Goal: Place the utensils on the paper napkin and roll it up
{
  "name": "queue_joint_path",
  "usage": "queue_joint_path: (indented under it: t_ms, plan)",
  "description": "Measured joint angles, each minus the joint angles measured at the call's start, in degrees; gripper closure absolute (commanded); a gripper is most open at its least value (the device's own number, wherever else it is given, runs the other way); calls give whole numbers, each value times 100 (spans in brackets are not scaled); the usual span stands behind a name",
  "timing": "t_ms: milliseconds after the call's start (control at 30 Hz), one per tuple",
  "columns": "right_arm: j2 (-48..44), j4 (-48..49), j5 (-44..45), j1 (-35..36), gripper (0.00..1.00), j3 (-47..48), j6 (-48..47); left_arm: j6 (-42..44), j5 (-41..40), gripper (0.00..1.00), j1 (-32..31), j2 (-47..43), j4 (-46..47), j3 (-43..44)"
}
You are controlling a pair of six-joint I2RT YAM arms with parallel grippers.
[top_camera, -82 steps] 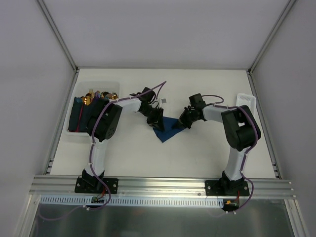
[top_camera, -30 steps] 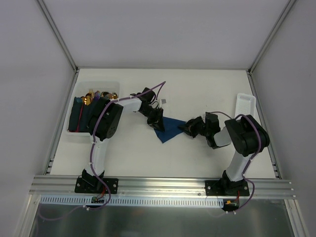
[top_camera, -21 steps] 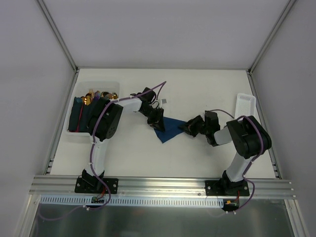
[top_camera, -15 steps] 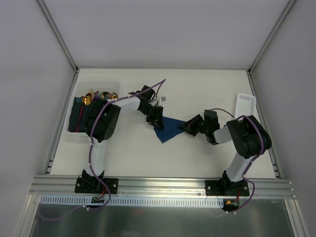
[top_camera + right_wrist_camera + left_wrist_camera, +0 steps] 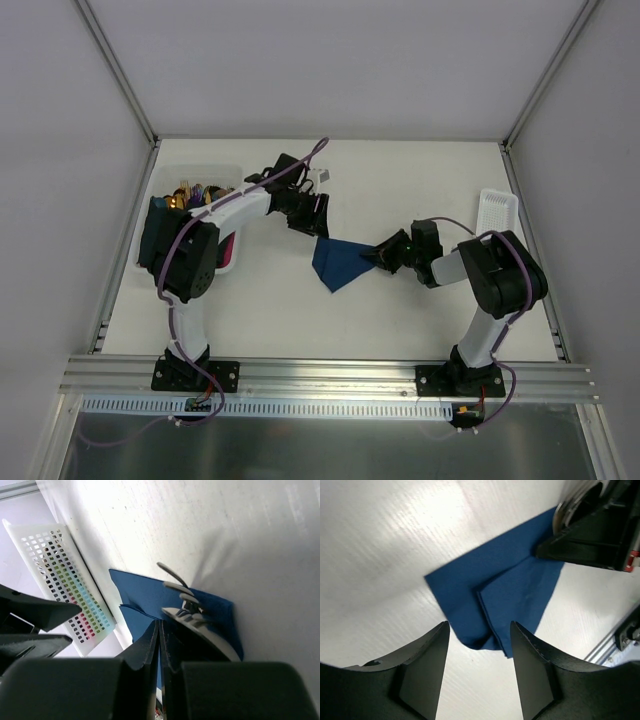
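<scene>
The paper napkin [image 5: 335, 262] lies dark blue mid-table, one flap folded over itself [image 5: 520, 592]. Silver utensils [image 5: 186, 607] rest on the napkin [image 5: 142, 596], fork tines showing beside my right fingers; the top view does not show them. My right gripper [image 5: 381, 256] lies low at the napkin's right corner. Its jaws are pressed shut [image 5: 159, 623], and a napkin edge runs into their tips. My left gripper [image 5: 311, 214] hovers just behind the napkin's far-left corner. It is open [image 5: 479, 628] with nothing between its fingers [image 5: 422, 672].
A clear bin [image 5: 200, 168] at the left holds dark blue rolls with gold cutlery heads [image 5: 195, 192]. A white perforated basket [image 5: 497, 203] sits at the right edge and shows up close in the right wrist view [image 5: 62, 575].
My left gripper has opened, let go of the napkin's corner and drawn back towards the far left. The right gripper has stayed at the right corner, its jaws still shut.
</scene>
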Motion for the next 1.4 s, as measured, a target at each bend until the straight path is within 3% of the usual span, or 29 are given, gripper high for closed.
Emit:
queue_joint_path:
  t_ms: [567,667,833,933,1167,1400]
  plan:
    - [0,-225,7,0,96,92,-31,474,-1235,52,-396,848,-20,369]
    - [0,-251,7,0,96,98,-44,538,-1386,58,-546,879,-11,411]
    - [0,-302,7,0,97,118,-55,625,-1558,85,-643,907,-15,424]
    - [0,-306,7,0,98,120,-57,649,-1580,92,-640,907,-35,424]
    - [0,-321,11,0,100,120,-59,496,-796,100,-621,839,-221,479]
    - [-7,-326,31,0,100,114,-57,-68,940,100,-586,645,-291,708]
